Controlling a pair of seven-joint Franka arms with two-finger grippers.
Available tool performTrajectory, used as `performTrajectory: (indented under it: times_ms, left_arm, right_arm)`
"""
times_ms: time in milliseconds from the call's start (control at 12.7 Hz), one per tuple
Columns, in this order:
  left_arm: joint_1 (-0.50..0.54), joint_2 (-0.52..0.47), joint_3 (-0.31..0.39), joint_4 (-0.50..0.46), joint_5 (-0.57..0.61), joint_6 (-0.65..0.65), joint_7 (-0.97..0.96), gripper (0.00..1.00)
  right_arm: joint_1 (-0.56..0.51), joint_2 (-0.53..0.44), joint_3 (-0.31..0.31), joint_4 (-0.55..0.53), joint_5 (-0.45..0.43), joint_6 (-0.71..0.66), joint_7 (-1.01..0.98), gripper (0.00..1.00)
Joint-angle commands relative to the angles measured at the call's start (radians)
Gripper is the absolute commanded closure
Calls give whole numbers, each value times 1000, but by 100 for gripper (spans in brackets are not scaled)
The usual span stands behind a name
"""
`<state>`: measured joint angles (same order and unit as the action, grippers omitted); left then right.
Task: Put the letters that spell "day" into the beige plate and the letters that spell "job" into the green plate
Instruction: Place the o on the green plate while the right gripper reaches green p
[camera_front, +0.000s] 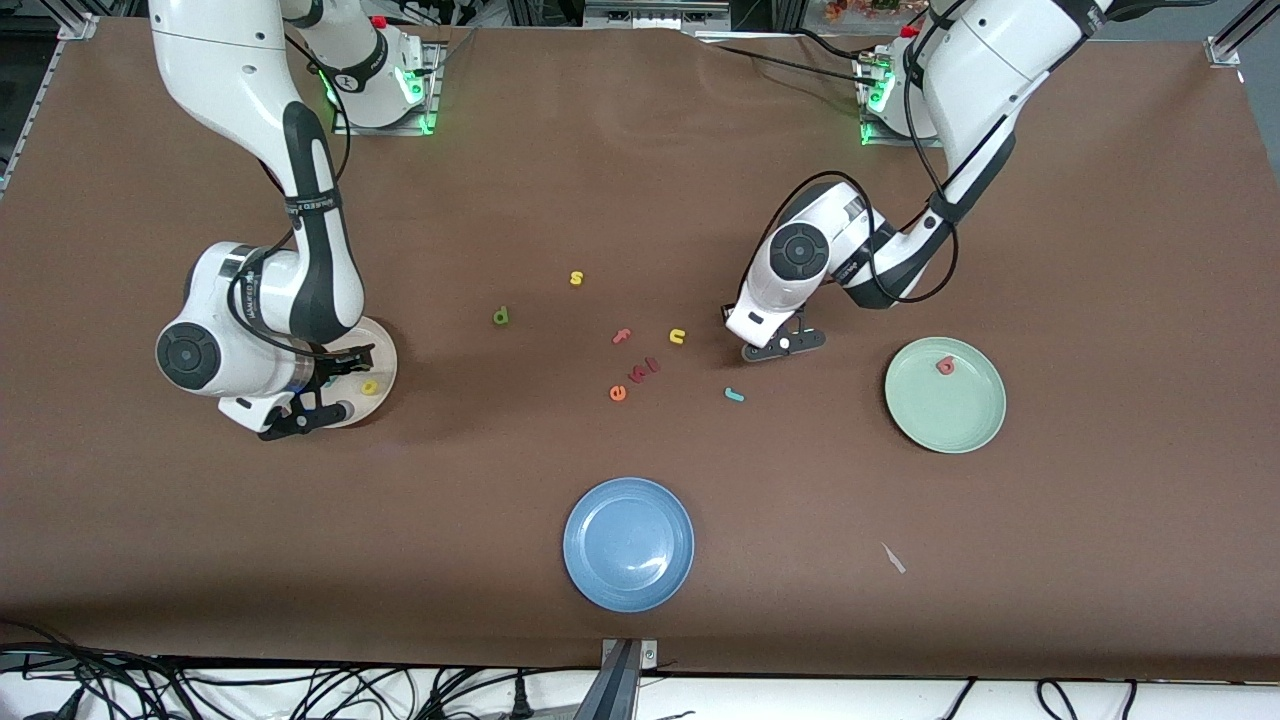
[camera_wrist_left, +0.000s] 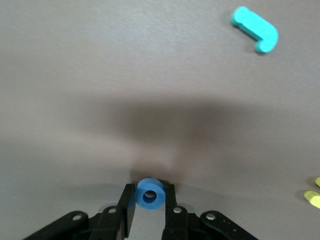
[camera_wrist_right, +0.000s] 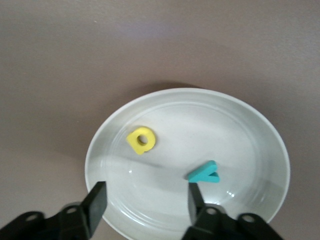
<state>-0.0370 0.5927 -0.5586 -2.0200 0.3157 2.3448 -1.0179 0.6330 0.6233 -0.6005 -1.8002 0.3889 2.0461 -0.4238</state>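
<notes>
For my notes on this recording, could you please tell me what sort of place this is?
Most likely a robotics lab bench: two robot arms are bolted to a table under a brown cover, cables trail along its edge, and toy letters and plates, such as the blue plate, are laid out as props.

— Can you read any label or brand on the rig?
— No; you get only the toy letters as signs: s (camera_front: 576, 278), f (camera_front: 622, 336), u (camera_front: 677, 336), e (camera_front: 618, 393), green d (camera_front: 501, 317), teal j (camera_front: 734, 395).

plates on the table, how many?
3: beige plate under the right gripper, green plate on the left arm's side, blue plate nearest the front camera. None seem hidden.
</notes>
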Motion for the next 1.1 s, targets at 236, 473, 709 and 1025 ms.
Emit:
performTrajectory:
  times_ms: [236, 473, 709, 1025]
  left_arm:
    - [57, -96, -4, 66, 26, -212, 161, 98]
    - [146, -116, -3, 72, 22, -226, 353, 98]
    - [256, -116, 2, 90, 28, -232, 525, 98]
    - [350, -68, 19, 92, 34, -228, 677, 97]
  right_arm:
    - [173, -68, 5, -54, 25, 6, 282, 0]
    - [273, -178, 11, -256, 25, 233, 387, 0]
    - [304, -204, 85, -355, 25, 398, 518, 0]
    - [304, -201, 156, -416, 33, 520, 585, 0]
